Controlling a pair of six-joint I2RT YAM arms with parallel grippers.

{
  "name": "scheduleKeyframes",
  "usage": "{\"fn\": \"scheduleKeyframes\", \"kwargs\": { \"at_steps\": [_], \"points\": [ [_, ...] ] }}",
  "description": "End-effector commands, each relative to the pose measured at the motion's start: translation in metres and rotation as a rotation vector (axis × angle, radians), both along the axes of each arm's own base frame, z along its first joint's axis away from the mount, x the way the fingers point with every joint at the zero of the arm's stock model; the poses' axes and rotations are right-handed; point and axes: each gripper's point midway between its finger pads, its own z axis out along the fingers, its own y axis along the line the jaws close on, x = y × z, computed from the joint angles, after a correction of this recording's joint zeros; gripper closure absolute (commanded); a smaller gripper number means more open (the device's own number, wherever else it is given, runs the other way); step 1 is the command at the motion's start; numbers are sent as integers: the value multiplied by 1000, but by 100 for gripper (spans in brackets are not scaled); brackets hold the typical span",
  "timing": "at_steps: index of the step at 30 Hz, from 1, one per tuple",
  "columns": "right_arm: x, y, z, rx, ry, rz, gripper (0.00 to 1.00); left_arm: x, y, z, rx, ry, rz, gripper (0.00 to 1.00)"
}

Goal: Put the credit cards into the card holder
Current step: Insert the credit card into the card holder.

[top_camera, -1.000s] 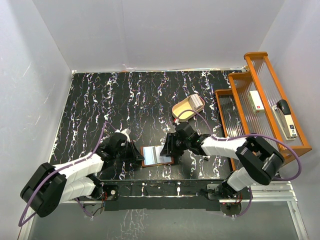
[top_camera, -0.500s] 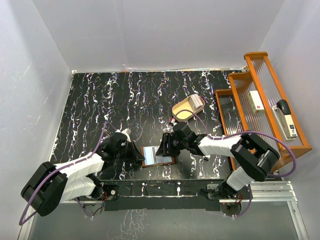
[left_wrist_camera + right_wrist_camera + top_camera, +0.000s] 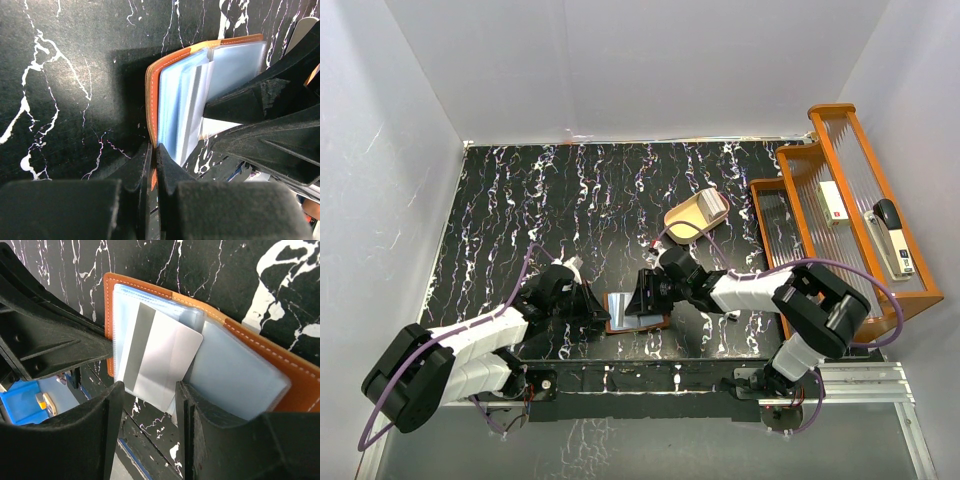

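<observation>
The card holder [image 3: 628, 314] lies open near the table's front edge, brown outside with grey-blue pockets [image 3: 235, 375]. My left gripper [image 3: 595, 308] is shut on its left brown cover edge [image 3: 153, 107]; the fingers meet around the leather in the left wrist view [image 3: 154, 152]. A silver credit card [image 3: 160, 357] with a grey stripe lies skewed on the left pockets; I cannot tell if it is inside one. My right gripper [image 3: 147, 412] is open, its fingers straddling the card's near edge, above the wallet [image 3: 648, 293]. No orange-and-blue card is in view.
A tan oval tray [image 3: 686, 222] holding a white object [image 3: 713, 207] sits behind the right arm. An orange wooden rack [image 3: 817, 170] stands at the right with a stapler [image 3: 892, 235] and a white box [image 3: 833, 200]. The table's front edge is close below the wallet.
My right gripper has moved left, from the wallet's right edge to over its pockets. The left gripper and the wallet have stayed put.
</observation>
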Motion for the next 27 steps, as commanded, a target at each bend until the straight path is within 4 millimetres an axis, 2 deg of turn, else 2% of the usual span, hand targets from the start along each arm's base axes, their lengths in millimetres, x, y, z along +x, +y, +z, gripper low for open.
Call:
{"fn": "scheduleKeyframes", "kwargs": {
  "at_steps": [1,15,18,22,27],
  "points": [
    [12,21,23,67,-71,30,59,-3,-5,6,-29,-15,-36,100],
    [18,27,22,61,-98,49,59,-6,-7,6,-41,-12,-53,100],
    [18,27,21,52,-102,61,62,-7,-4,4,-33,-13,-48,100],
    [15,30,27,73,-107,87,67,-6,-3,7,-31,-20,-41,100],
    [14,37,35,90,-104,134,65,-5,1,8,-9,-33,-34,100]
  ]
}}
